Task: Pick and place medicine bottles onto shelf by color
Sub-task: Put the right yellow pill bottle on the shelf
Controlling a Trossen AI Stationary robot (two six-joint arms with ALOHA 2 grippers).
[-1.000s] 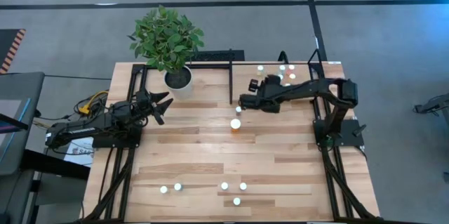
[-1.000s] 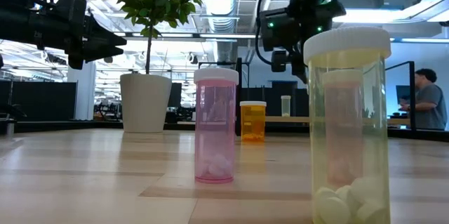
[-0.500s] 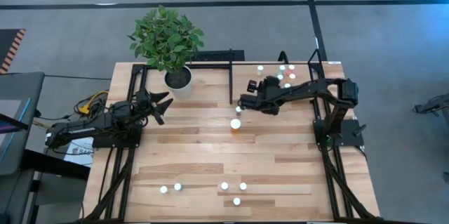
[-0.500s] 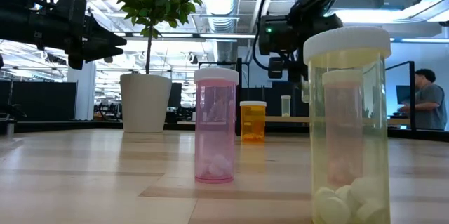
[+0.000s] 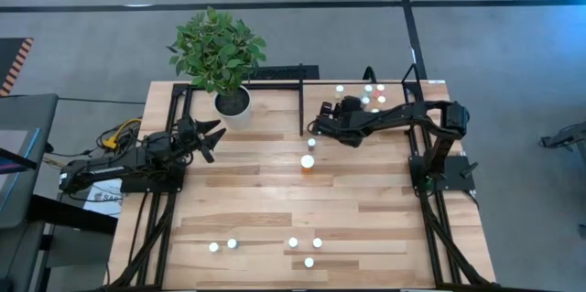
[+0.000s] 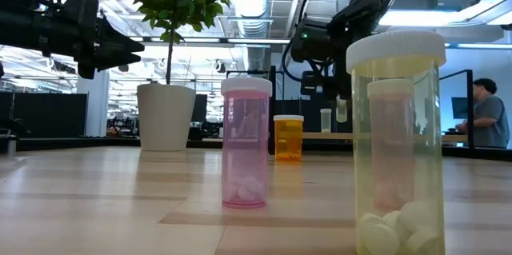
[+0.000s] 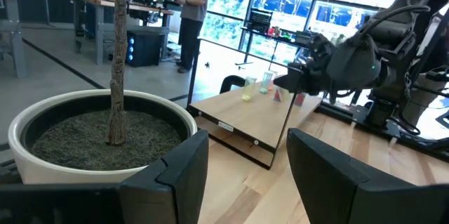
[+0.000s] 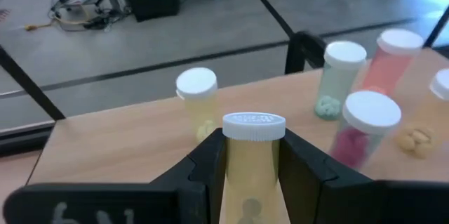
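Observation:
My right gripper [image 5: 320, 127] is shut on a yellowish bottle with a white cap [image 8: 254, 127], over the middle of the light-wood shelf [image 5: 320, 100]. Several capped bottles stand on the shelf, among them a yellowish one [image 8: 196, 101], a greenish one [image 8: 342, 76] and a pink one [image 8: 370, 134]. An orange bottle [image 5: 308, 162] stands on the tabletop near the middle. Several more bottles stand by the near edge, among them a pink one [image 6: 246, 143] and a yellow-green one [image 6: 396, 143]. My left gripper [image 5: 215, 136] waits open and empty at the table's left. My right gripper pinches the yellowish bottle's body [image 8: 242, 164] just below the cap, one finger on each side. The fingers [image 8: 298, 164] come from the table's right side. The bottle stands upright in the hold and shows in the low view [image 6: 342, 111] clear of the shelf board.
A white plant pot [image 5: 233, 102] with a leafy plant stands at the far left, close in front of my left gripper [image 7: 245, 161]. Black metal bars [image 5: 301, 109] frame the shelf. A person [image 6: 480, 115] stands in the room beyond the table.
My right gripper has gone a little toward the table's far edge and the shelf, carrying the yellowish bottle upright; the bottle now shows below the gripper in the low view.

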